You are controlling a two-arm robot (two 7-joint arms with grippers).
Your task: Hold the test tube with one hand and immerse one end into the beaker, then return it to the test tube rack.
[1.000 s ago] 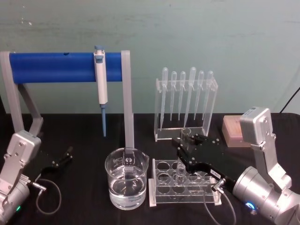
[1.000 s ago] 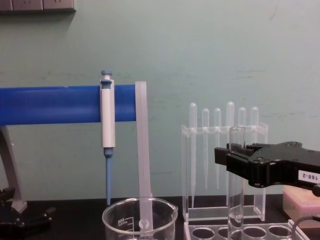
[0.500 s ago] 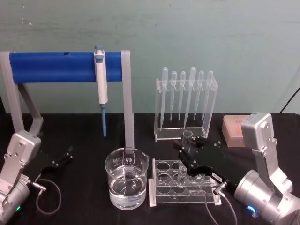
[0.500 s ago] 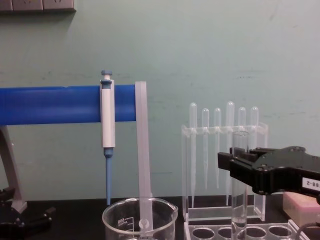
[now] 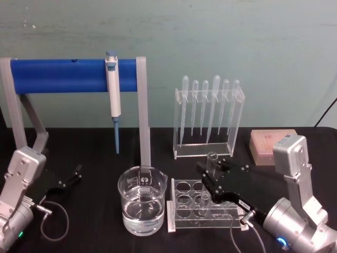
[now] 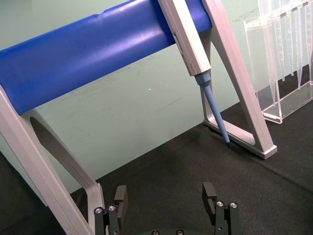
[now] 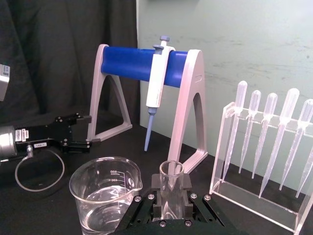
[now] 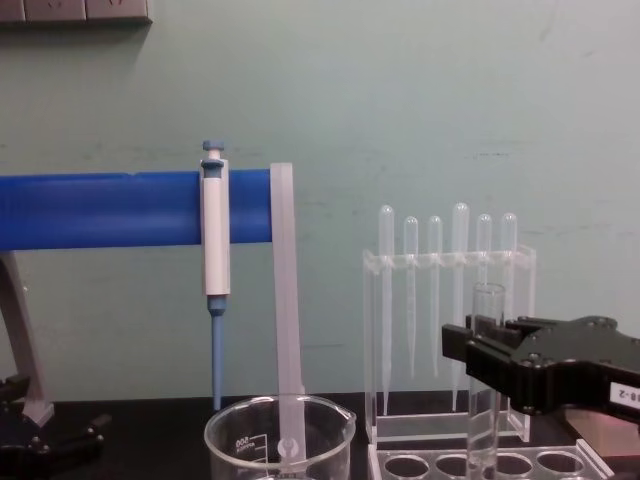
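The test tube (image 5: 211,164) stands upright with its lower end down in a hole of the clear rack (image 5: 181,203). My right gripper (image 5: 211,174) is shut on the tube's upper part, just below its rim. In the chest view the tube (image 8: 487,305) rises above the black right gripper (image 8: 488,352). In the right wrist view the tube (image 7: 171,172) sits between the two fingers. The beaker (image 5: 142,205), part full of clear liquid, stands left of the rack, apart from the tube. My left gripper (image 6: 165,198) rests open over the black table at the far left.
A white pipettor (image 5: 112,95) with a blue tip hangs on the blue-barred stand (image 5: 63,75) behind the beaker. A clear holder with several pipettes (image 5: 209,113) stands behind the rack. A pink box (image 5: 266,143) lies at the back right. A cable (image 5: 52,221) loops near the left arm.
My right gripper has come down and a little to the right with the test tube, so the tube's lower end now sits deeper in the rack. The left arm has not moved.
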